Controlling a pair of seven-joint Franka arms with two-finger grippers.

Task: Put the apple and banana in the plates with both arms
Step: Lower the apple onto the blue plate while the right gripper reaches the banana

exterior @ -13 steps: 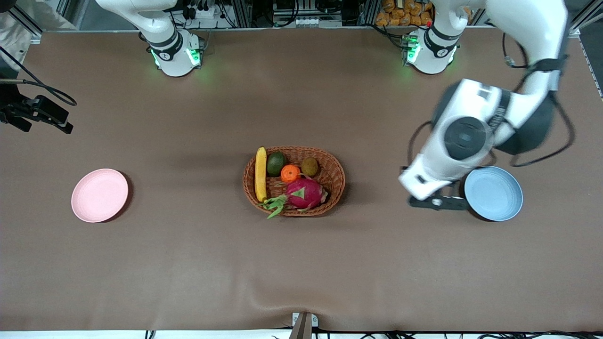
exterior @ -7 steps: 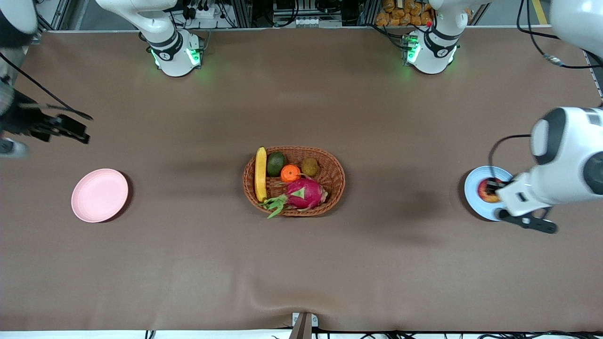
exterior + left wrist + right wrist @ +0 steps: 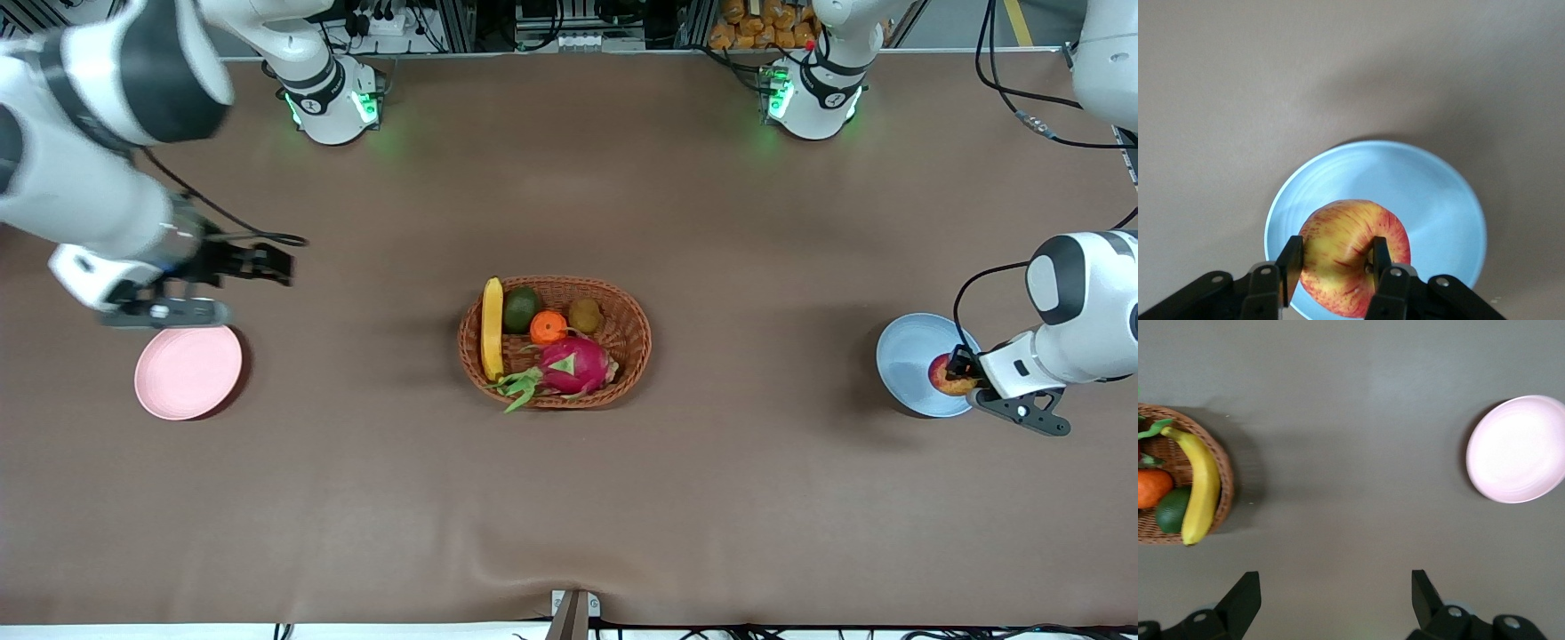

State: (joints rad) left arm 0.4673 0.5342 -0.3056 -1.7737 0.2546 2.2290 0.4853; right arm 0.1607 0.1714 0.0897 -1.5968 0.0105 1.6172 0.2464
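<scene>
From the front you see the wicker basket (image 3: 555, 341) mid-table holding the banana (image 3: 492, 328), an avocado (image 3: 520, 309), a tangerine (image 3: 548, 327), a kiwi (image 3: 585, 315) and a dragon fruit (image 3: 573, 365), while the pink plate (image 3: 188, 369) lies bare under the right gripper (image 3: 258, 265). Your left wrist view shows the left gripper (image 3: 1333, 262) pinching the apple (image 3: 1353, 255) over the blue plate (image 3: 1431, 200). Your right wrist view shows the right gripper's fingers (image 3: 1245, 595) spread wide with nothing between them.
</scene>
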